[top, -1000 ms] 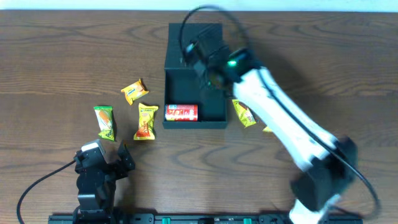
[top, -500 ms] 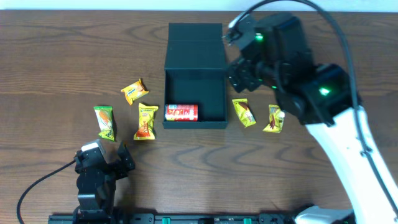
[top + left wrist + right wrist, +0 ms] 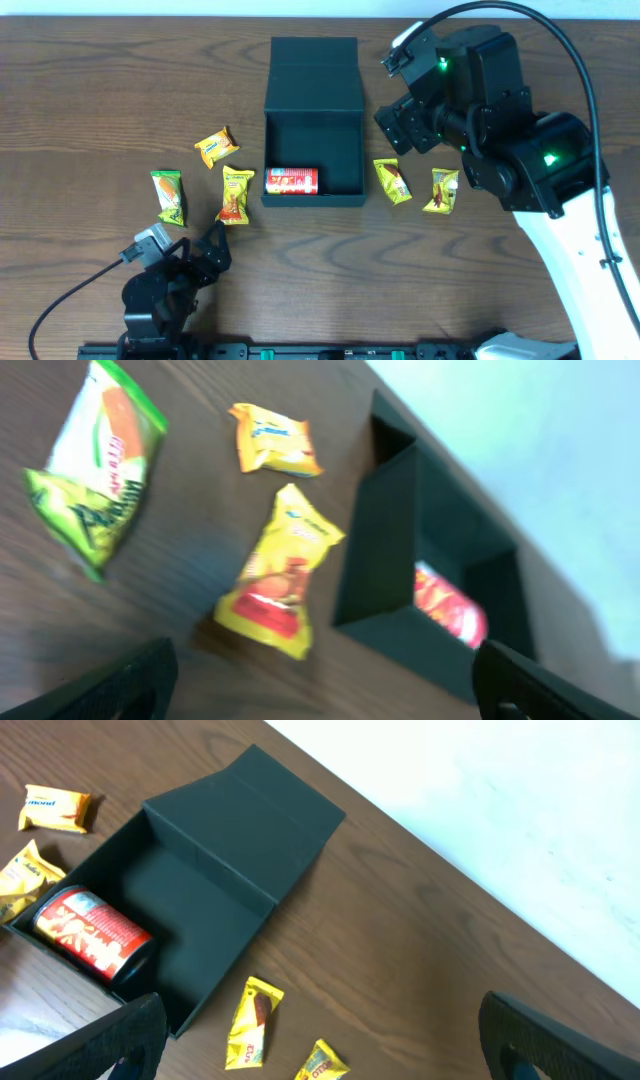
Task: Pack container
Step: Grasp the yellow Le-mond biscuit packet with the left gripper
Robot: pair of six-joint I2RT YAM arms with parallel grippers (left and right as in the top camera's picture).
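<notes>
The dark green box (image 3: 330, 150) sat about mid tabletop (image 3: 100, 80), a bit toward the far edge, with its opening facing straight up. Its lid (image 3: 314, 68) was flipped all the way back and lay flat on the side away from the robot. With the lid out like that, the long axis of the whole thing ran front to back, and the hinge was along the far wall.

Inside there was just a little red can (image 3: 291, 181), lying on its side against the near wall with its long axis running left to right.

Left of the box were three snack packets: a small yellow one (image 3: 215, 146), a yellow and red one (image 3: 235, 195) just beside the box's near left corner, and a green one (image 3: 169, 196) further out. Two more yellow packets (image 3: 392, 181) (image 3: 443, 190) lay on the right side, close together, near the box's near right corner.

The right end effector (image 3: 320, 1025) hung above the area right of the box, fingers spread wide with nothing in them. The left end effector (image 3: 195, 262) was low near the front edge, close to the yellow and red packet, and its fingers were also wide apart and empty.
</notes>
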